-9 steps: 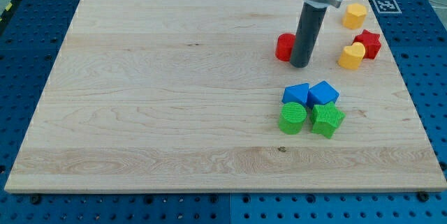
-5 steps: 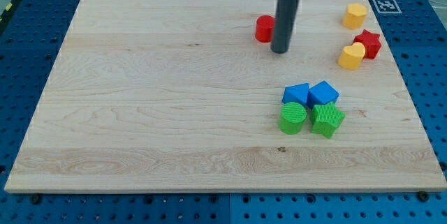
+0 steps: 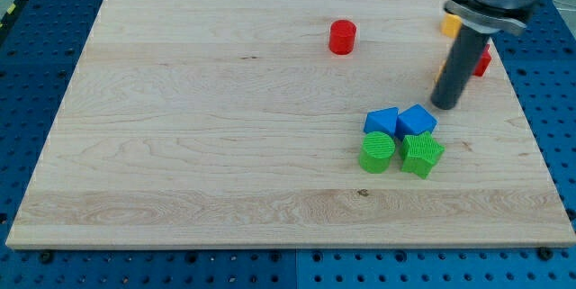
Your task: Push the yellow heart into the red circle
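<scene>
The red circle (image 3: pixel 342 37) stands alone on the wooden board (image 3: pixel 198 118), in the upper middle. The yellow heart sits near the view's right edge and is almost wholly hidden behind my rod; only a thin yellow sliver (image 3: pixel 438 70) shows at the rod's left side. My tip (image 3: pixel 445 106) rests on the board just below the heart and just to the upper right of the blue blocks. It is far to the lower right of the red circle.
A red star (image 3: pixel 485 60) and a yellow hexagon (image 3: pixel 449 25) peek out beside the rod at the upper right. Two blue blocks (image 3: pixel 381 121) (image 3: pixel 416 120) sit above a green circle (image 3: pixel 378 153) and a green star (image 3: pixel 422 155), tightly clustered.
The rod first pushed the red circle up and to the left, then left it and swung to the right. It now stands in front of the yellow heart.
</scene>
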Controlling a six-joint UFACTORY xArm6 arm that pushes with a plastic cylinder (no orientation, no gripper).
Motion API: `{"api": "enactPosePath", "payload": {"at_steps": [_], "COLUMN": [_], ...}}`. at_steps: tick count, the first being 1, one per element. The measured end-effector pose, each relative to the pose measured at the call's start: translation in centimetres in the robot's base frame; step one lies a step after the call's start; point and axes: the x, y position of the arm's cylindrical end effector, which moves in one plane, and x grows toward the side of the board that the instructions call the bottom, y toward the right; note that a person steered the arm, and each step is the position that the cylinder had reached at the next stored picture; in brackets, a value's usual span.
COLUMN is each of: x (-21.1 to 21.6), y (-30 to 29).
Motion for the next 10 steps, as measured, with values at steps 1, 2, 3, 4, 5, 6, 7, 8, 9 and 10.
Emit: {"api": "enactPosePath", "payload": {"at_steps": [1, 2, 3, 4, 5, 6, 7, 8, 9, 10], "x": [1.4, -1.0, -3.3, -4.2, -5.0, -5.0, -5.0, -5.1, -5.2, -5.2], "y": [4.5, 5.1, 4.8, 2.4, 1.3, 0.3, -0.8, -1.5, -3.8, -3.7]}}
